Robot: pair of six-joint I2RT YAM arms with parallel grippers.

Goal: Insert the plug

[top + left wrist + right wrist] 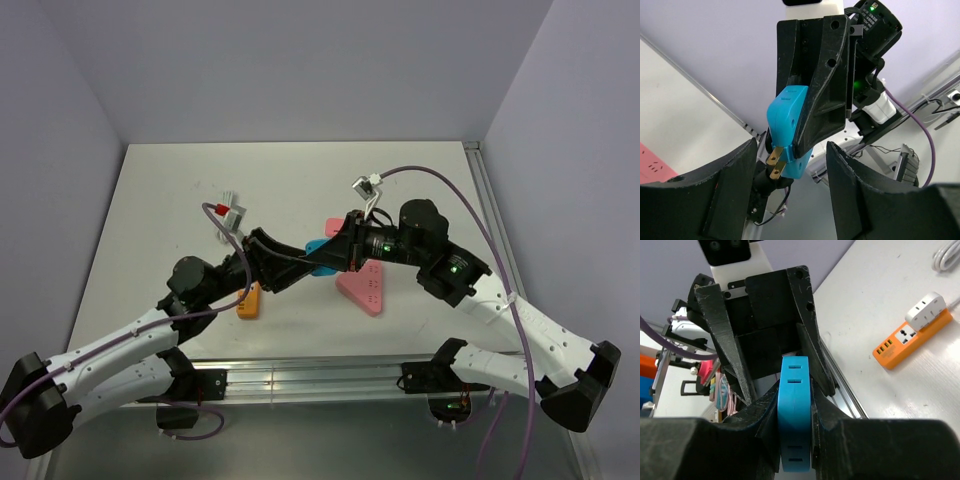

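Note:
The plug [318,250] is small and bright blue, held in the air above the table between the two arms. My right gripper [795,395] is shut on the plug [795,415], its fingers pressed flat against both faces. In the left wrist view the plug [787,125] hangs with its brass prongs [774,161] pointing down and left. My left gripper [792,145] is open, with its fingers [735,175] spread wide on either side of the plug and not touching it. The pink triangular socket block [362,285] lies on the table just below the grippers.
An orange power strip [248,300] with a white adapter [925,310] on it lies near the front edge. A white plug [232,213] lies at the left middle, and another white piece [365,185] on a purple cable [450,185] is a wrist camera on my arm. A metal rail [310,372] runs along the front.

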